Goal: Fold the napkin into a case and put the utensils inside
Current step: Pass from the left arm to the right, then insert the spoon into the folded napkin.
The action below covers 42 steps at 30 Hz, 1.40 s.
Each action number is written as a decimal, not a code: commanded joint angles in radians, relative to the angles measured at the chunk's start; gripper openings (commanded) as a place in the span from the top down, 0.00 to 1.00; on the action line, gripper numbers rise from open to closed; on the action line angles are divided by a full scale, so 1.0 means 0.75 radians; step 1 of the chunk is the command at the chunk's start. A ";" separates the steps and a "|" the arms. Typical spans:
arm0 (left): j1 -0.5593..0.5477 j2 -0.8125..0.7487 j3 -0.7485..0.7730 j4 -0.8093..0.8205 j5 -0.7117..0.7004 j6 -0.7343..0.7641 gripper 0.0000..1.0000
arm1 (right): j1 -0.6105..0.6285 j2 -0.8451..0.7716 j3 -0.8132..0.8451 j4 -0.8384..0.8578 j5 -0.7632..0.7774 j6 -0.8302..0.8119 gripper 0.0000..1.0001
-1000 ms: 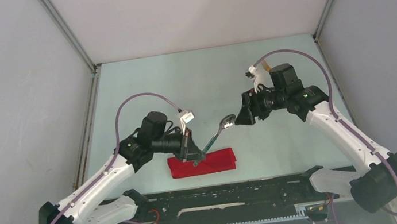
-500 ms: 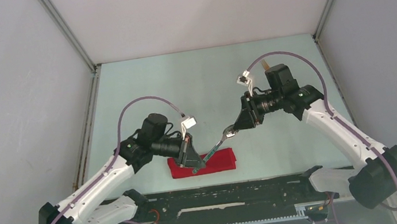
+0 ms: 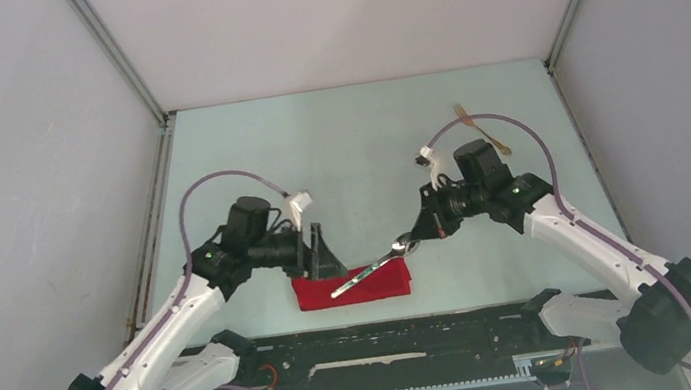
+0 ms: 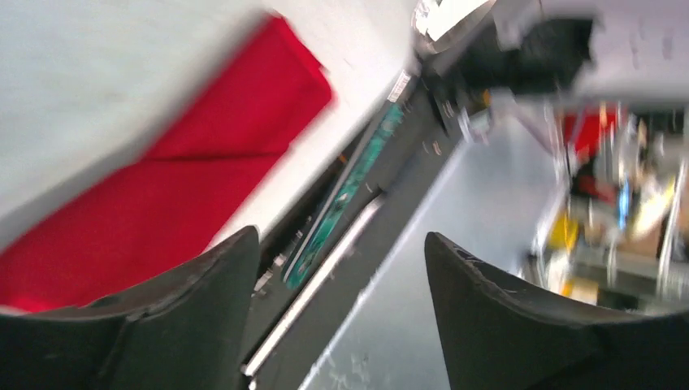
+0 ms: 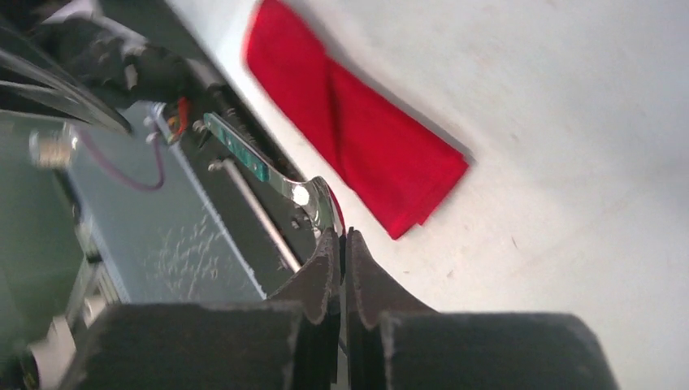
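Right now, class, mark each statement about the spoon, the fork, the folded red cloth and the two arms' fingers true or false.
1. The right fingers are shut on the spoon at its bowl end. True.
2. The left fingers grip the spoon's handle. False: they stand open and hold nothing.
3. The fork lies inside the case. False: it lies on the table at the far right, apart from the case.
4. From above, the spoon's handle crosses the case. True.
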<state>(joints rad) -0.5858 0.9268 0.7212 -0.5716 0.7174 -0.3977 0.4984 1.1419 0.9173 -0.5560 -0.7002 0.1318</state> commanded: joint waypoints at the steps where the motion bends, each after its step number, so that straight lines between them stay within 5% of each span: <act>1: 0.190 -0.109 -0.075 0.024 -0.378 -0.233 0.20 | -0.079 -0.121 -0.166 0.105 0.309 0.328 1.00; 3: 0.198 -0.154 -0.165 0.124 -0.440 -0.324 0.31 | -0.146 -0.173 -0.268 0.145 0.269 0.375 1.00; 7: 0.200 -0.140 -0.293 0.256 -0.557 -0.443 0.75 | -0.261 -0.266 -0.394 0.196 0.234 0.413 1.00; 12: 0.233 -0.108 -0.404 0.374 -0.642 -0.488 1.00 | -0.322 -0.250 -0.447 0.195 0.199 0.387 1.00; 42: 0.237 -0.355 -0.645 0.330 -0.838 -0.578 1.00 | -0.201 -0.005 -0.554 0.481 0.154 0.481 1.00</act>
<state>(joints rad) -0.4126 0.6983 0.2668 -0.3164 0.1249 -0.8047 0.3248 1.1213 0.5014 -0.2745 -0.5667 0.4515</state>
